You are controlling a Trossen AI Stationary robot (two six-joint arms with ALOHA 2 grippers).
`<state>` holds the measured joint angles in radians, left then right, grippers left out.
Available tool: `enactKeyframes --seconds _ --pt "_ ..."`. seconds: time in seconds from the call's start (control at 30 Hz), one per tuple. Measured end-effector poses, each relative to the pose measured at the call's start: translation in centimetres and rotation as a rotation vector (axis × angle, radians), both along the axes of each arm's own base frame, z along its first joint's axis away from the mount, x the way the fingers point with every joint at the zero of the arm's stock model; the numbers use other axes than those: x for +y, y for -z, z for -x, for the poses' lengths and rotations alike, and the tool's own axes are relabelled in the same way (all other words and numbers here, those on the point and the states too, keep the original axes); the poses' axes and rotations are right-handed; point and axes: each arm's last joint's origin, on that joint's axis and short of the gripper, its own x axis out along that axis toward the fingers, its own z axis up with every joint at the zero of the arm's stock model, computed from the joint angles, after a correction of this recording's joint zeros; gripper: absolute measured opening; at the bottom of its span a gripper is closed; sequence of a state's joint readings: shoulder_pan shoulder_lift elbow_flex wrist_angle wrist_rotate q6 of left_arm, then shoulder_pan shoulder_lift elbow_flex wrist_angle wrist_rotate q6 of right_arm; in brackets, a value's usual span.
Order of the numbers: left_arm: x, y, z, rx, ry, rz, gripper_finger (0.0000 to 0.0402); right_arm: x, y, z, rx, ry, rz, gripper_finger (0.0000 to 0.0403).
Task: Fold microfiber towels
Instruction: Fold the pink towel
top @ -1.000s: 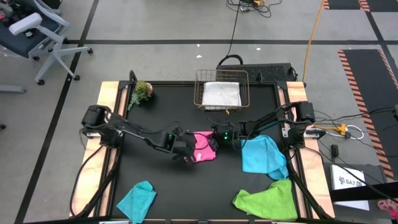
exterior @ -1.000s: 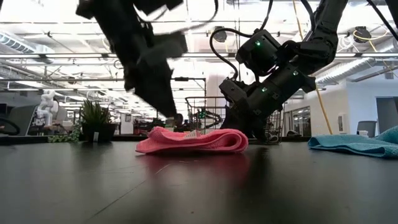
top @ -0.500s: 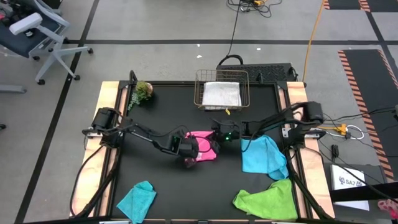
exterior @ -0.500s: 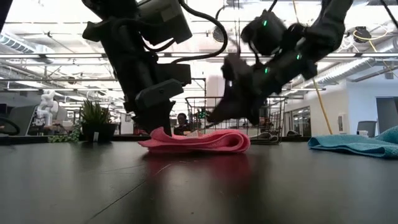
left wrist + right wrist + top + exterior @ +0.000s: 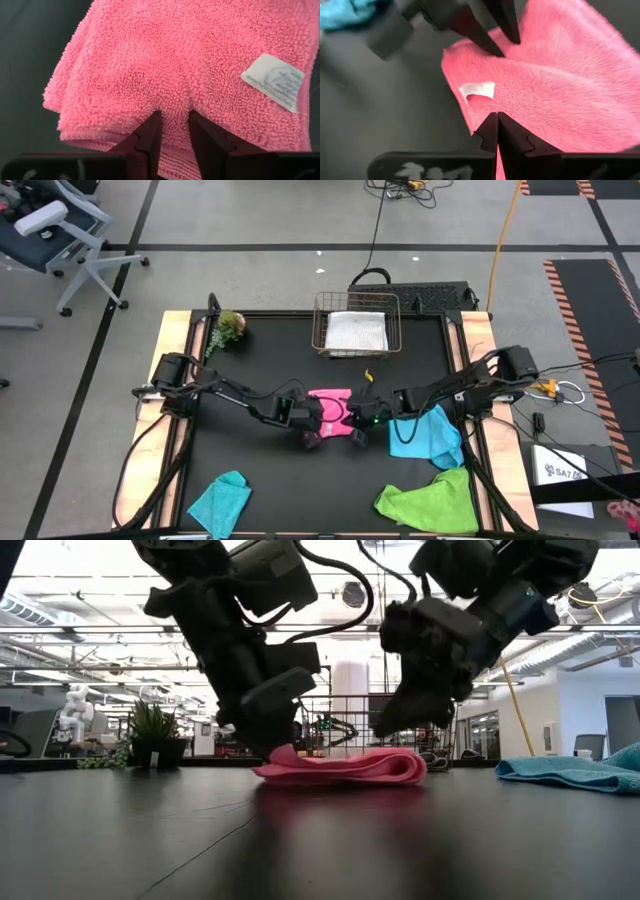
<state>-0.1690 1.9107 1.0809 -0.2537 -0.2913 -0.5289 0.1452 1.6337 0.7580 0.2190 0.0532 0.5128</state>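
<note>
Two claws of mine meet over one cloth. From the high view, the hot pink towel point(image 5: 331, 408) lies folded near the middle of the black table point(image 5: 250, 370), its long axis running roughly from my left side to my right. My left gripper point(image 5: 310, 432) sits at the towel's near-left corner and my right gripper point(image 5: 357, 430) at its near-right corner, so both are touching or just beside the same near edge, neither nearer than the other. The white towel point(image 5: 356, 331) rests in the wire basket point(image 5: 322, 310) at the far edge; the sky blue towel point(image 5: 424, 430), lime green towel point(image 5: 430, 502) and teal towel point(image 5: 221, 500) lie apart from my work.

At table height, the pink towel point(image 5: 345, 766) is a flat, layered roll. My left gripper point(image 5: 272, 740) comes down on one end and my right gripper point(image 5: 400, 728) on the other.

Through my left wrist, my left gripper point(image 5: 173, 120) is over the pink pile, the jaws narrowly parted. The white care label point(image 5: 274, 80) lies off to one side.

Through my right wrist, my right gripper point(image 5: 498, 125) is fully closed, tips pressed together at the towel's edge; I cannot tell whether any cloth is caught between them.
</note>
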Motion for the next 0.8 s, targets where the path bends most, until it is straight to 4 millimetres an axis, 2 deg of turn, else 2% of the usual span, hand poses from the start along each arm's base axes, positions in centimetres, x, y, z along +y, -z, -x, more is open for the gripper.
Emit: enactKeyframes --seconds 0.2,0.43,0.53,0.7,0.8 --pt "0.6 0.0 -0.1 -0.005 -0.017 0.013 0.0104 0.8 1.7 0.0 0.065 -0.005 -0.018 0.0" --pt "0.9 0.0 -0.1 -0.002 -0.041 0.02 0.0104 1.7 2.0 0.9 0.159 -0.051 -0.023 0.0" --pt "0.9 0.0 -0.1 -0.003 -0.041 0.02 0.0104 1.8 1.3 0.9 0.125 -0.054 -0.029 0.0" --pt "0.9 0.0 -0.1 -0.004 -0.04 0.016 0.0104 1.5 -1.4 0.7 -0.019 -0.043 -0.054 0.0" --pt "0.9 0.0 -0.1 -0.003 -0.04 0.021 0.0104 0.6 -1.9 1.1 0.003 -0.004 -0.044 0.0"
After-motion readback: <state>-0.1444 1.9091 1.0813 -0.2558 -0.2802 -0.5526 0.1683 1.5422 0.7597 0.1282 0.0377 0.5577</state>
